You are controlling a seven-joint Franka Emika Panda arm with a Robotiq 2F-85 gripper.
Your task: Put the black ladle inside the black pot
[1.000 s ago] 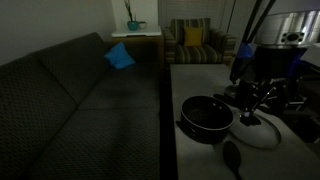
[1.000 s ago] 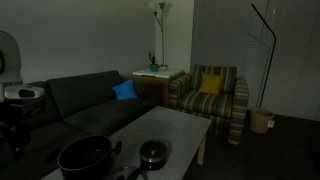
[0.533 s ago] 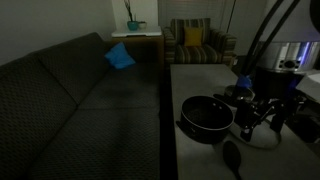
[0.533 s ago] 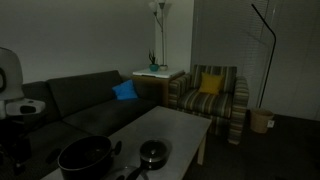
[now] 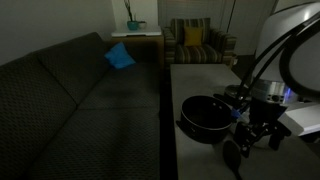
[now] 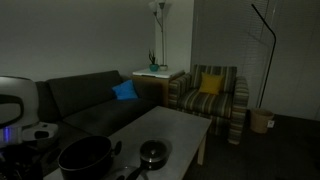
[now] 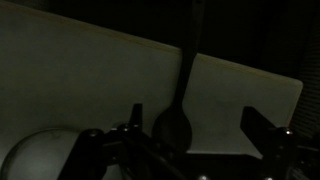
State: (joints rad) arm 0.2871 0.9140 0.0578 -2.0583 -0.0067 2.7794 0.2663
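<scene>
Gripper (image 5: 250, 140) lowered over slim black ladle (image 7: 173, 128), oval scoop

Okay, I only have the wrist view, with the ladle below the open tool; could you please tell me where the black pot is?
Observer: The black pot stands on the table close beside the black ladle, partly in your picture at the bottom edge.
Operator: Thank you. Is there anything else near it that I might confuse with it?
Observer: Yes, in an exterior view a smaller dark pan sits on the same table next to the pot.
</scene>
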